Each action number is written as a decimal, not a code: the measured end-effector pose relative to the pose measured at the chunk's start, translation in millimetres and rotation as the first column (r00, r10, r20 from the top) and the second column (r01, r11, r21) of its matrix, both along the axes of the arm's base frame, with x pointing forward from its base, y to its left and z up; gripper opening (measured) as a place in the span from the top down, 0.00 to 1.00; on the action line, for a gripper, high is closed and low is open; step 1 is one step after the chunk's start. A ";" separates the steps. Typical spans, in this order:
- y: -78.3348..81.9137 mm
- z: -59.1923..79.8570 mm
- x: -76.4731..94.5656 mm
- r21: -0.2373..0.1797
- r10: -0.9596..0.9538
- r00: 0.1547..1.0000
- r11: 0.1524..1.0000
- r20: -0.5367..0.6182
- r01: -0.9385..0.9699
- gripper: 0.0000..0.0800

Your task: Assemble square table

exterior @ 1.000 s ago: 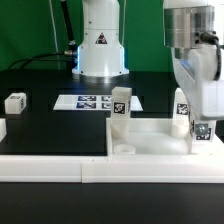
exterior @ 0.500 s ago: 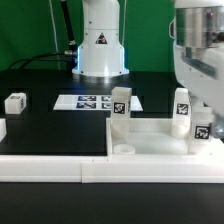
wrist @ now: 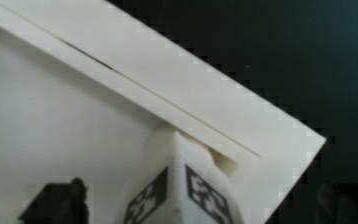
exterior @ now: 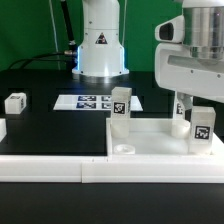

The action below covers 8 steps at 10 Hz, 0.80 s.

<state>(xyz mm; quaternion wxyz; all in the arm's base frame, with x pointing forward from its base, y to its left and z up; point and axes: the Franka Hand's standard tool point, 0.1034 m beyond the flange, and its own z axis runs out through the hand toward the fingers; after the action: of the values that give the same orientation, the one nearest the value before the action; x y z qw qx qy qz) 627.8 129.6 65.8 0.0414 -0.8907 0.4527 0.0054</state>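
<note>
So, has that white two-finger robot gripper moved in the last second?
Yes. The gripper has moved a little sideways, turning about the small white tagged leg that stands on the white plastic square slab.

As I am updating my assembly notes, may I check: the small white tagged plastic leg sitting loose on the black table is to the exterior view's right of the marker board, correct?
Not quite. The small white tagged plastic leg sits to the exterior view's left of the marker board, not its right, as the exterior view shows. It does sit loose on the black table.
</note>
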 end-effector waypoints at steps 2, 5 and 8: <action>-14.7 0.8 2.8 -0.021 0.396 0.918 0.918 0.026 -0.396 0.19; -20.3 1.5 5.5 -0.035 0.573 0.819 0.820 0.042 -0.572 0.19; -20.6 1.3 5.4 -0.033 0.557 0.829 0.830 0.040 -0.556 0.64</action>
<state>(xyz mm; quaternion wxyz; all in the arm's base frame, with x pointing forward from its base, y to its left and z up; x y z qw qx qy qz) 633.2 109.0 67.1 0.0401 -0.9841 0.1728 -0.0089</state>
